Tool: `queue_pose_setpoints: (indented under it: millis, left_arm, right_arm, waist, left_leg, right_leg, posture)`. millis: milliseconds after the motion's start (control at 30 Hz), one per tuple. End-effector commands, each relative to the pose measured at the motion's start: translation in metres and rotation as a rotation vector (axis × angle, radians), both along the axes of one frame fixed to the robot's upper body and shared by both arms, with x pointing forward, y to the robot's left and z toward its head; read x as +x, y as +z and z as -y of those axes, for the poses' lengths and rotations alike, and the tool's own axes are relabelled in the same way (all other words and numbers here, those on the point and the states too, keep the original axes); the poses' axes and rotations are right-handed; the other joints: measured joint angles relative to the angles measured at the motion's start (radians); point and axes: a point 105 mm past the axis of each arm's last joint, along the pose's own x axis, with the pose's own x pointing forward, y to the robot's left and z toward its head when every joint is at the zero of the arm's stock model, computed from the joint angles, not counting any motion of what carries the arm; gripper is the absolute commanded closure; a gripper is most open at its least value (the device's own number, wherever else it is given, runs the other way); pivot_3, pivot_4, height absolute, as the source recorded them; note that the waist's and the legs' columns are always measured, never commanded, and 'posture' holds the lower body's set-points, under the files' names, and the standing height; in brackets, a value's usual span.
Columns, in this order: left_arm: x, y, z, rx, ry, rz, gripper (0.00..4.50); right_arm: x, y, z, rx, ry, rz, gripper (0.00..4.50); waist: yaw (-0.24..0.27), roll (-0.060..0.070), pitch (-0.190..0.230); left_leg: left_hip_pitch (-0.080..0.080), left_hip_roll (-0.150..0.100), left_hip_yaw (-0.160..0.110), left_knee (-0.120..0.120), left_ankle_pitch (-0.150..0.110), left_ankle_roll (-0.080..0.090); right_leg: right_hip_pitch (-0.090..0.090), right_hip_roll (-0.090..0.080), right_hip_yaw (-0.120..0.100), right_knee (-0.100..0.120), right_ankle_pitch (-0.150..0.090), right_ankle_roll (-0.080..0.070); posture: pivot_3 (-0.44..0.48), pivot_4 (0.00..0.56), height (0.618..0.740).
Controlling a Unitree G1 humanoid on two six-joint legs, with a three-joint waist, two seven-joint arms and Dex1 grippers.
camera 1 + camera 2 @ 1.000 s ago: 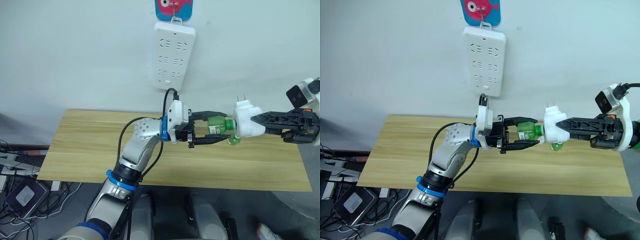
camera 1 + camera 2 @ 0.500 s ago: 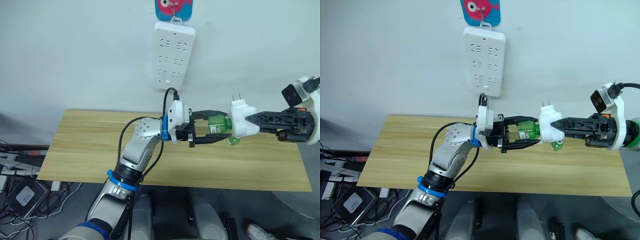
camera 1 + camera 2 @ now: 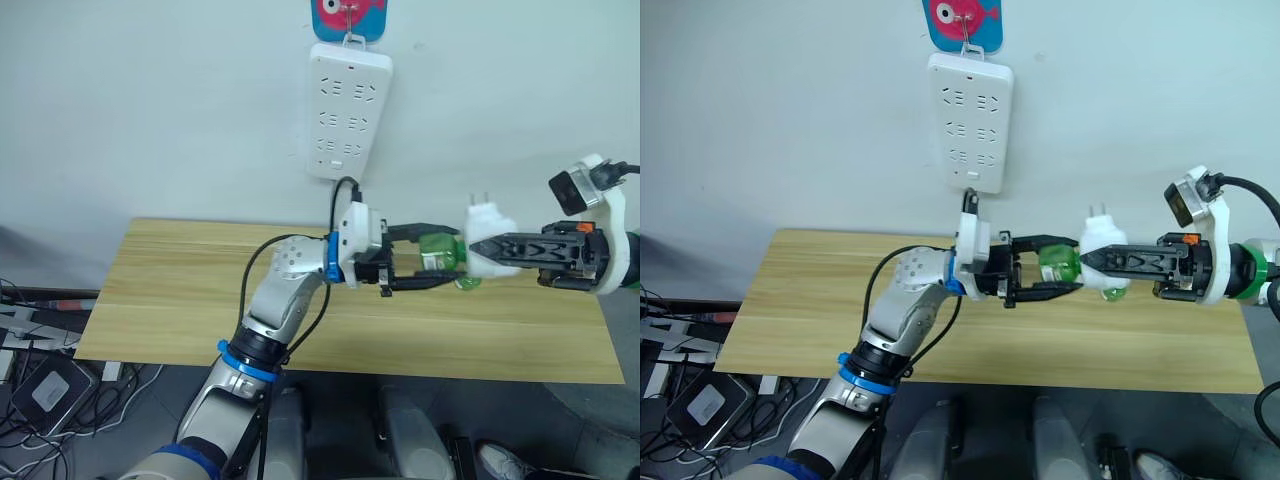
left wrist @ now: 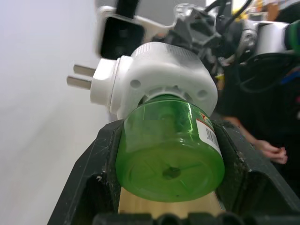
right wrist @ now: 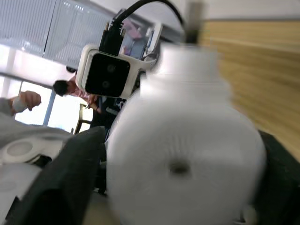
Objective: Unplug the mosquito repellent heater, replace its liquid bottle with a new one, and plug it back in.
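Your left gripper [image 3: 425,256] is clamped on the green liquid bottle [image 3: 438,254], and your right gripper [image 3: 478,248] is opening around the mosquito repellent heater [image 3: 487,236]. Both are held in the air over the right half of the wooden table [image 3: 180,290], with the bottle's neck seated in the heater's underside. The heater's two prongs [image 3: 480,198] point up and toward the far wall. In the left wrist view the bottle [image 4: 169,150] sits snug between the black fingers [image 4: 89,173]. Just beside the bottle, lower and nearer the table, you can see a second green shape, too hidden to name. On the far wall [image 3: 150,110] a white power strip [image 3: 347,110] hangs from a hook on a blue and pink fish plaque [image 3: 347,17]. On the floor at near left lie cables and a grey adapter [image 3: 45,395].
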Motion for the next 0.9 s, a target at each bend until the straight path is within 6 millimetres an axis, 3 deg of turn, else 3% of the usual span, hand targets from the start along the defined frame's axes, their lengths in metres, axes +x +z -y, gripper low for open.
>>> queue_pose_setpoints:
  millis: [33,333,600,833,900]
  left_arm:
    - [-0.004,0.011,0.001,-0.028,-0.008,0.037,2.20]
    - [0.001,0.020,0.001,-0.062,0.019,-0.004,2.20]
    - [0.005,0.021,-0.001,-0.063,0.034,-0.014,2.20]
    - [0.005,0.018,-0.006,-0.052,0.038,-0.013,2.20]
    - [0.004,0.016,-0.008,-0.040,0.033,-0.010,2.20]
  right_arm:
    - [-0.008,0.008,-0.002,0.016,0.030,0.031,0.06]
    - [-0.024,-0.002,-0.004,0.015,0.102,-0.026,0.06]
    - [-0.052,-0.017,-0.001,-0.044,0.137,-0.082,0.06]
    - [-0.037,-0.003,0.030,-0.080,-0.068,-0.039,0.06]
    - [-0.029,0.003,0.040,-0.059,-0.126,-0.028,0.43]
  waist:
    - [0.000,0.000,0.000]
    - [-0.002,0.000,0.000]
    - [0.000,0.000,0.000]
    - [-0.002,0.000,0.000]
    - [-0.003,0.000,0.000]
  left_leg:
    - [0.000,0.000,0.000,0.000,0.000,0.000]
    - [0.000,0.000,0.000,0.000,0.000,0.000]
    - [0.000,0.000,0.000,0.000,0.000,0.000]
    - [0.001,0.000,0.000,0.001,0.000,0.000]
    - [0.001,0.000,0.001,0.001,0.000,0.000]
  right_leg:
    - [0.000,0.000,0.000,0.000,0.000,0.000]
    - [0.000,0.000,0.000,0.000,0.000,0.000]
    - [0.000,0.000,0.000,0.001,0.000,0.000]
    - [0.000,0.000,0.001,0.002,0.000,0.000]
    - [0.000,0.000,0.001,0.002,0.000,0.000]
  posture:
    - [-0.143,0.323,0.740]
    - [-0.139,0.325,0.740]
    - [-0.138,0.319,0.740]
    - [-0.141,0.311,0.740]
    - [-0.141,0.310,0.740]
